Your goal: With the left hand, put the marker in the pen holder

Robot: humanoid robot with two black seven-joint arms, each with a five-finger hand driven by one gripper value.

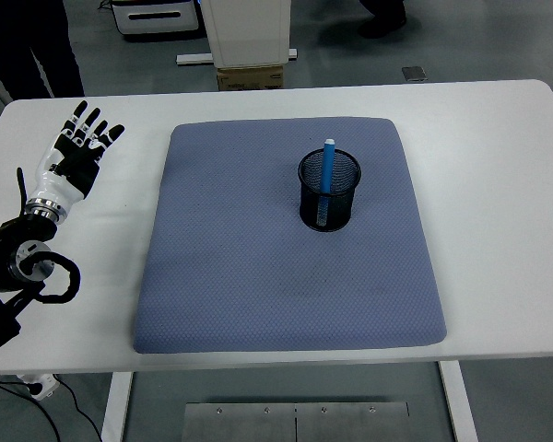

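Note:
A blue marker [327, 175] stands upright inside a black mesh pen holder [329, 191], its white-tipped end sticking above the rim. The holder sits on a blue-grey mat [286, 230] right of the mat's middle. My left hand [76, 152], white wrist with black palm and fingers, lies over the white table at the far left, well clear of the mat. Its fingers are spread and hold nothing. The right arm does not show.
The white table [498, 157] reaches beyond the mat on all sides. A cardboard box [249, 78] and a white stand are behind the far edge. A person's dark trouser legs [37, 46] show at the top left.

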